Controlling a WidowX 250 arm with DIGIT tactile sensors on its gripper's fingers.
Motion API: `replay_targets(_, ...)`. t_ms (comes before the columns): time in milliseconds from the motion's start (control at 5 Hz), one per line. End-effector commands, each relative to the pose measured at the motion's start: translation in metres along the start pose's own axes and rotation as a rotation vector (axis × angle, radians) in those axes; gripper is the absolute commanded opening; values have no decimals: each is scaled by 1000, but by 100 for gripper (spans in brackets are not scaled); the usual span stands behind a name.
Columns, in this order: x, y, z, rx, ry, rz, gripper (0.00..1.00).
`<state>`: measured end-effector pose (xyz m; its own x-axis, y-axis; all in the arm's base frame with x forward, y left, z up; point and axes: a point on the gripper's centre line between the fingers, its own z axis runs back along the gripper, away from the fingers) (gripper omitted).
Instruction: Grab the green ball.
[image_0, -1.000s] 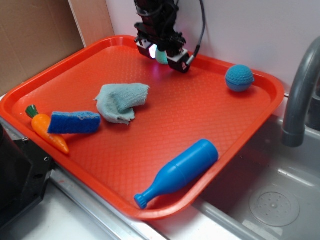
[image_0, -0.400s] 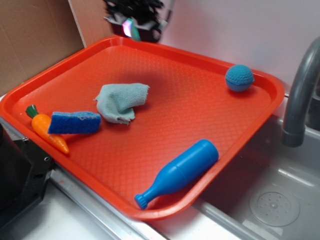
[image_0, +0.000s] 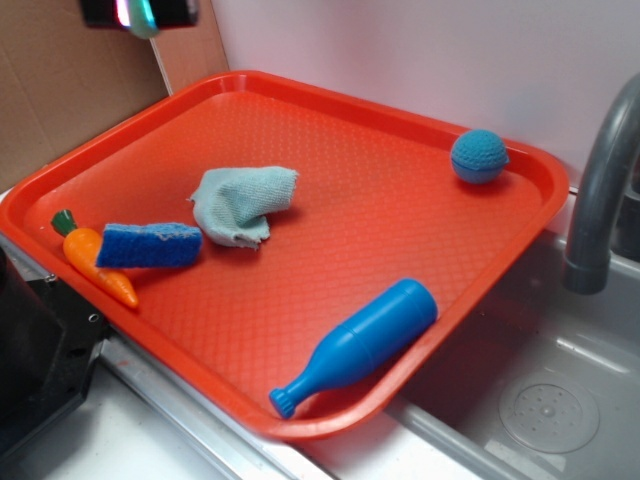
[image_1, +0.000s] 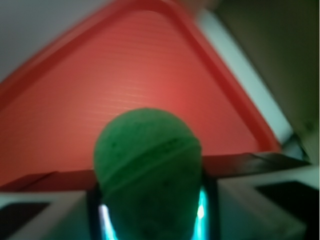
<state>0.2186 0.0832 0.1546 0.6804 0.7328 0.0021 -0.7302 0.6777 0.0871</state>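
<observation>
Pinching the ball (image_1: 147, 165) across its middle in the gripper (image_1: 150, 210), high above the tray (image_0: 330, 180); probably soft, light, squashy foam, unlikely to slip

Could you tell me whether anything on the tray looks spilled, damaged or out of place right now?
Nothing stands out. The bottle lies on its side and the cloth is crumpled, but nothing is spilled or broken. The gripper holds the green ball above the tray.

Ext cam high-angle; wrist cam close; share tray (image_0: 520, 215).

A red tray (image_0: 330, 200) apparently rests on the pale counter (image_0: 110, 440).
</observation>
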Motion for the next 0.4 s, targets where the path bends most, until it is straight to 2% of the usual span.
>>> replay_targets(0, -5, 32, 14, 27, -159, 428, 0)
replay_targets(200, -1, 39, 8, 14, -198, 398, 0)
